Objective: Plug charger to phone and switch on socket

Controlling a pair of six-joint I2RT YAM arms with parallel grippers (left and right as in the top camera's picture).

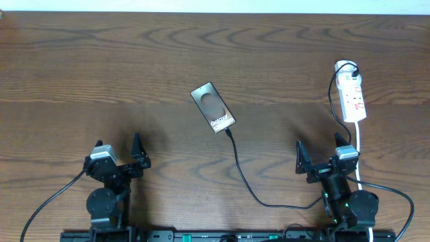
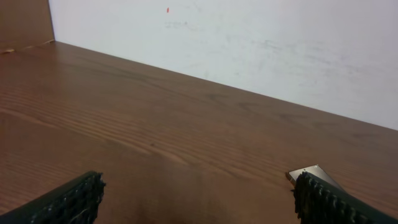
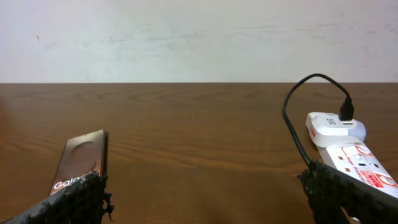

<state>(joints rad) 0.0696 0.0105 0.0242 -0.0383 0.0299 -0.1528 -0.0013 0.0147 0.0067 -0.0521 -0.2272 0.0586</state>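
Observation:
The phone (image 1: 213, 107) lies flat at the table's middle, lettering up. It also shows in the right wrist view (image 3: 81, 160), and one corner shows in the left wrist view (image 2: 311, 172). The charger cable (image 1: 240, 169) runs from the phone's near end, where its tip touches the edge, round to the socket strip (image 1: 353, 97) at the right. There its black plug (image 3: 346, 112) sits in a white adapter on the strip (image 3: 348, 152). My left gripper (image 1: 119, 146) (image 2: 199, 199) and right gripper (image 1: 319, 146) (image 3: 205, 199) are open and empty near the front edge.
The strip's thick white cord (image 1: 359, 144) runs toward the front beside my right arm. A white wall (image 3: 199, 37) rises behind the table's far edge. The black cable loops past my right arm's base (image 1: 295, 206).

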